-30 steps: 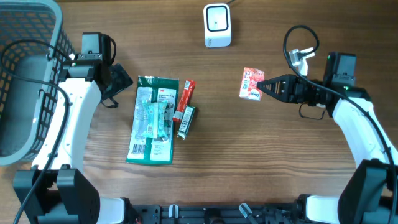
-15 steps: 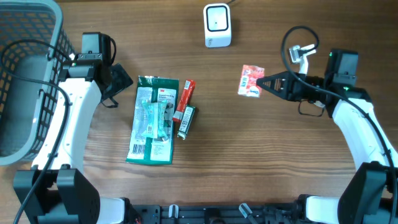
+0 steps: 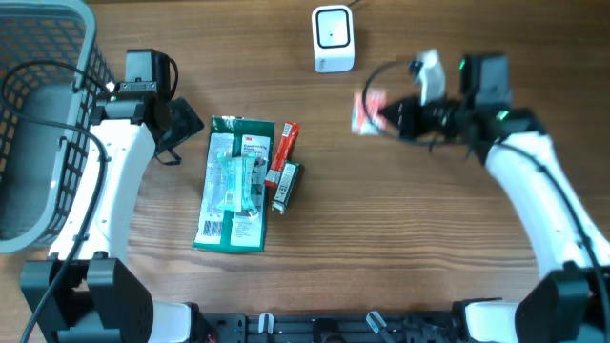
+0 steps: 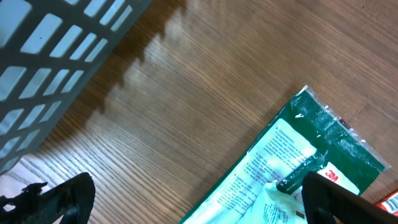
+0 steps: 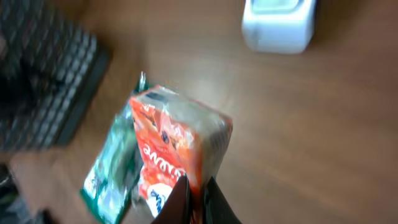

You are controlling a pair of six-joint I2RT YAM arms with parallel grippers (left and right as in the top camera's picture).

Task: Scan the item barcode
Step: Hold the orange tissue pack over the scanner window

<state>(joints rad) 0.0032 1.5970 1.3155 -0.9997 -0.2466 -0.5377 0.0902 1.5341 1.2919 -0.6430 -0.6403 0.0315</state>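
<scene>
Red-orange packet (image 5: 177, 143): glossy crinkled film, white lettering on the red face, a clear shiny patch at the upper corner. We see the right gripper (image 5: 196, 194) closed tight on its lower edge. In the overhead view the packet is blurred, held above the table (image 3: 381, 248) just below and to the right of the white scanner (image 3: 334, 38), a rounded box with a dark window. The left gripper (image 3: 188, 127) stands wide open with nothing in it, between the grey basket (image 3: 91, 57) and the top corner of the green packet (image 3: 233, 186). The surface is brown wood grain with a matte finish. The basket is a plastic lattice; the green packet lies flat and shiny with a white label. Just beside it lie two slim sticks — one red (image 3: 284, 151), one dark (image 3: 286, 187).
</scene>
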